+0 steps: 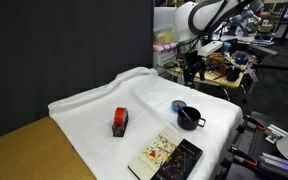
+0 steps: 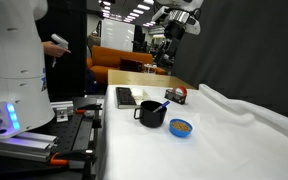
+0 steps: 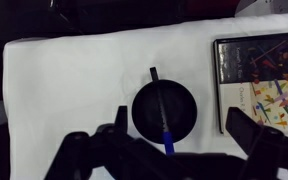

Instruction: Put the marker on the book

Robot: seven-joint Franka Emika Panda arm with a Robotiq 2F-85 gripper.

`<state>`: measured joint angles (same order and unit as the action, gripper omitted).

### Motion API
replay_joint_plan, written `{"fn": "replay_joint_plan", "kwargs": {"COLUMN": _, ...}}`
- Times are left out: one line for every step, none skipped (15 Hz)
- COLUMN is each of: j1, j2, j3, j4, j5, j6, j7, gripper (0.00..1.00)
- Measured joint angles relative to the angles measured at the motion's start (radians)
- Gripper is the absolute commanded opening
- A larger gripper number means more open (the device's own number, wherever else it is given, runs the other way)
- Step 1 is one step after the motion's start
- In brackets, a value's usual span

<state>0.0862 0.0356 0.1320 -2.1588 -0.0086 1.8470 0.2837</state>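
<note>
The marker point(image 3: 167, 136), a slim blue stick, stands tilted inside the black mug point(image 3: 164, 108) on the white cloth; its tip sticks out over the mug's rim in an exterior view point(image 2: 165, 103). The book point(image 3: 259, 80), with a cream pictured cover and a black glossy part, lies flat beside the mug and shows in both exterior views point(image 1: 164, 155) point(image 2: 127, 97). My gripper point(image 3: 180, 140) is open and empty, high above the mug point(image 1: 189, 117), as both exterior views show point(image 1: 194, 65) point(image 2: 177, 25).
A small red-and-black tape dispenser point(image 1: 120, 121) point(image 2: 176, 95) sits on the cloth. A small blue dish point(image 1: 178, 105) point(image 2: 181, 127) lies next to the mug. The table's edge and a machine frame point(image 2: 44, 140) are close to the book's side.
</note>
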Motion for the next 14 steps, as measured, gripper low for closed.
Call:
{"fn": "replay_joint_plan", "kwargs": {"j1": 0.000, "j2": 0.004, "j3": 0.000, "j4": 0.000, "j5": 0.000, "j6": 0.000, "j7": 0.000, "gripper": 1.00}}
{"fn": "replay_joint_plan", "kwargs": {"j1": 0.000, "j2": 0.011, "j3": 0.000, "j4": 0.000, "j5": 0.000, "j6": 0.000, "j7": 0.000, "gripper": 1.00}}
{"fn": "replay_joint_plan", "kwargs": {"j1": 0.001, "j2": 0.020, "j3": 0.000, "j4": 0.002, "j5": 0.000, "j6": 0.000, "j7": 0.000, "gripper": 1.00}}
{"fn": "replay_joint_plan", "kwargs": {"j1": 0.003, "j2": 0.033, "j3": 0.000, "j4": 0.003, "j5": 0.000, "j6": 0.000, "j7": 0.000, "gripper": 1.00}}
{"fn": "replay_joint_plan", "kwargs": {"j1": 0.007, "j2": 0.046, "j3": 0.000, "j4": 0.006, "j5": 0.000, "j6": 0.000, "j7": 0.000, "gripper": 1.00}}
{"fn": "replay_joint_plan", "kwargs": {"j1": 0.013, "j2": 0.062, "j3": 0.000, "j4": 0.009, "j5": 0.000, "j6": 0.000, "j7": 0.000, "gripper": 1.00}}
{"fn": "replay_joint_plan", "kwargs": {"j1": 0.020, "j2": 0.077, "j3": 0.000, "j4": 0.014, "j5": -0.001, "j6": 0.000, "j7": 0.000, "gripper": 1.00}}
{"fn": "replay_joint_plan", "kwargs": {"j1": 0.027, "j2": 0.093, "j3": 0.000, "j4": 0.018, "j5": -0.003, "j6": 0.000, "j7": 0.000, "gripper": 1.00}}
{"fn": "replay_joint_plan", "kwargs": {"j1": 0.035, "j2": 0.110, "j3": 0.000, "j4": 0.023, "j5": -0.007, "j6": 0.000, "j7": 0.000, "gripper": 1.00}}
{"fn": "replay_joint_plan", "kwargs": {"j1": 0.042, "j2": 0.125, "j3": 0.000, "j4": 0.029, "j5": -0.011, "j6": 0.000, "j7": 0.000, "gripper": 1.00}}
{"fn": "replay_joint_plan", "kwargs": {"j1": 0.047, "j2": 0.141, "j3": 0.000, "j4": 0.035, "j5": -0.018, "j6": 0.000, "j7": 0.000, "gripper": 1.00}}
{"fn": "replay_joint_plan", "kwargs": {"j1": 0.051, "j2": 0.155, "j3": 0.000, "j4": 0.041, "j5": -0.024, "j6": 0.000, "j7": 0.001, "gripper": 1.00}}
{"fn": "replay_joint_plan", "kwargs": {"j1": 0.052, "j2": 0.169, "j3": 0.000, "j4": 0.047, "j5": -0.029, "j6": 0.000, "j7": 0.001, "gripper": 1.00}}
{"fn": "replay_joint_plan", "kwargs": {"j1": 0.053, "j2": 0.181, "j3": 0.000, "j4": 0.053, "j5": -0.030, "j6": 0.000, "j7": 0.001, "gripper": 1.00}}
